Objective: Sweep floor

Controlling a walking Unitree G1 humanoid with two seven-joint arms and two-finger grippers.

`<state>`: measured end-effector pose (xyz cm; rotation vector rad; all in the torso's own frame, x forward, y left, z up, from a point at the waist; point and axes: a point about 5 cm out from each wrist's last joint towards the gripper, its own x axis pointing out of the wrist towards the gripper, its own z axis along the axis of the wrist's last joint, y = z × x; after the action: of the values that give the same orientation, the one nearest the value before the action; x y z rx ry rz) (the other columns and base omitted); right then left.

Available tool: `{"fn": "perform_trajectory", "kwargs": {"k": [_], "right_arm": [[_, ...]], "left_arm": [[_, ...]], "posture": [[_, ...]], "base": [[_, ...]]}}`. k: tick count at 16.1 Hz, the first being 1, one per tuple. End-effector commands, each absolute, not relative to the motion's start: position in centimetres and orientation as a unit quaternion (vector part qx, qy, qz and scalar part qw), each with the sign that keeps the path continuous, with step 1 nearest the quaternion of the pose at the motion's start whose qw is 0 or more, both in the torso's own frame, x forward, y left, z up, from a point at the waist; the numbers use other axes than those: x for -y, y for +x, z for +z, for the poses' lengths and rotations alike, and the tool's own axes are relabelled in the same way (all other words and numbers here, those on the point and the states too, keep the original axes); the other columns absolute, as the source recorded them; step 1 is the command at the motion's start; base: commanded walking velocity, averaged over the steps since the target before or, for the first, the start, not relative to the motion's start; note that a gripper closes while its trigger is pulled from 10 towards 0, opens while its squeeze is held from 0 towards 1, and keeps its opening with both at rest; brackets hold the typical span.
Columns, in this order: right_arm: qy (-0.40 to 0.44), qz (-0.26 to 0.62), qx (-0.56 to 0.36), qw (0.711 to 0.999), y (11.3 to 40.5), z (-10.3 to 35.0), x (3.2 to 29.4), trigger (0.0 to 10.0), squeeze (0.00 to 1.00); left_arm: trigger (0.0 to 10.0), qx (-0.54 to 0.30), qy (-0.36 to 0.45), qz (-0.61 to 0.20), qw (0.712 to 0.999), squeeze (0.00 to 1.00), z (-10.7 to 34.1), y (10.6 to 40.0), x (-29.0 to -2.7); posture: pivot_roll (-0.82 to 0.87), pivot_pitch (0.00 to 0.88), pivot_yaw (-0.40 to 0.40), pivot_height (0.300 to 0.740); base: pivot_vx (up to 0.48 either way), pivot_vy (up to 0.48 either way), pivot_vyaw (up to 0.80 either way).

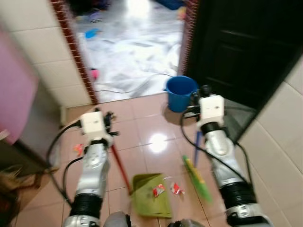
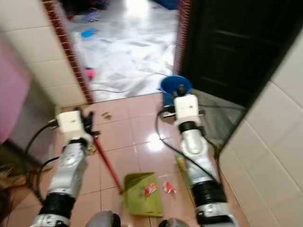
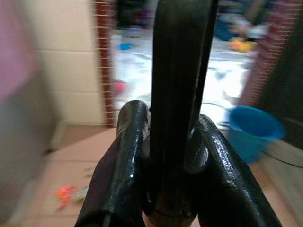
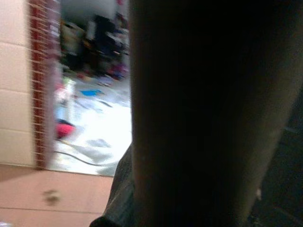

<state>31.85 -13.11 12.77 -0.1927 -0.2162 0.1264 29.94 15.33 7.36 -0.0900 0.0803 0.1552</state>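
A flat green plastic dustpan (image 1: 150,194) is lying on the terracotta floor tiles (image 1: 142,127) just in front of the robot, and its long red handle (image 1: 120,166) is slanting up to the left end effector (image 3: 165,156). In the left wrist view the two black fingers (image 3: 120,170) are sitting clamped on a dark shaft that is running straight up between them. One red-and-white crumpled wrapper (image 1: 158,190) is resting on the dustpan's edge, and a second similar scrap (image 1: 176,188) is lying on the tile just beside it. A broom with green bristles (image 1: 198,178) and a blue stick is leaning down from the right end effector (image 1: 204,92); whether those fingers are apart or together cannot be told, since the right wrist view is showing mostly a wide dark blur close to the lens.

A round blue plastic bucket (image 1: 181,92) is standing at the doorway threshold beside a dark door (image 1: 246,42); its inside is too blurred to judge. More small red litter (image 1: 78,149) is lying near the left wall. Beyond the brick-red door frame (image 1: 73,47) a glossy white marble floor (image 1: 132,42) is reflecting light, with a thin cable (image 1: 137,85) trailing across it and blurred coloured bits scattered further back. Both eye views are smeared by motion.
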Motion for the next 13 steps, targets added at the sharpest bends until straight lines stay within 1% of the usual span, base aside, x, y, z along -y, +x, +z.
{"fn": "perform_trajectory", "kwargs": {"k": [1,3,5,8,10,11,12,13], "right_arm": [[-0.102,0.064,0.14,0.983,32.1,14.2,13.1,10.0,0.0],[-0.104,0.061,0.133,0.984,32.2,14.0,13.2,10.0,0.0],[-0.103,0.057,0.125,0.985,32.3,13.8,13.3,10.0,0.0],[-0.118,0.053,0.119,0.984,32.4,13.7,13.4,10.0,0.0],[-0.133,0.048,0.085,0.986,32.4,12.7,13.6,10.0,0.0],[-0.11,0.035,0.07,0.991,32.5,12.5,13.8,10.0,0.0],[-0.103,0.032,0.063,0.992,32.5,12.4,13.8,10.0,0.0],[-0.056,0.025,0.044,0.997,32.7,12.2,13.4,10.0,0.0]], "left_arm": [[10.0,-0.011,-0.028,0.089,0.996,0.0,8.6,30.6,-15.7],[10.0,-0.014,0.003,0.132,0.991,0.0,8.3,30.5,-16.8],[10.0,-0.022,0.013,0.143,0.989,0.0,7.9,30.5,-17.1],[10.0,-0.015,0.022,0.157,0.987,0.0,7.8,30.3,-17.0],[10.0,-0.023,0.01,0.171,0.985,0.0,7.3,30.0,-16.6],[10.0,-0.033,-0.019,0.168,0.985,0.0,6.8,29.8,-15.9],[10.0,-0.041,-0.024,0.159,0.986,0.0,6.6,29.7,-15.5],[10.0,-0.057,-0.049,0.135,0.988,0.0,6.0,29.4,-14.7]], "posture": [[-0.07,0.0,0.055,0.74],[-0.07,0.0,0.053,0.74],[-0.06,0.0,0.053,0.74],[-0.06,0.0,0.052,0.74],[-0.06,0.0,0.051,0.74],[-0.06,0.017,0.042,0.74],[-0.06,0.017,0.042,0.74],[-0.07,0.015,0.041,0.74]], "base": [[0.0,0.0,0.0],[0.0,0.0,0.0],[0.0,0.0,0.0],[0.0,0.0,0.0],[0.0,0.0,0.0],[0.0,0.0,0.0],[0.0,0.0,0.0],[0.0,0.0,0.0]]}}
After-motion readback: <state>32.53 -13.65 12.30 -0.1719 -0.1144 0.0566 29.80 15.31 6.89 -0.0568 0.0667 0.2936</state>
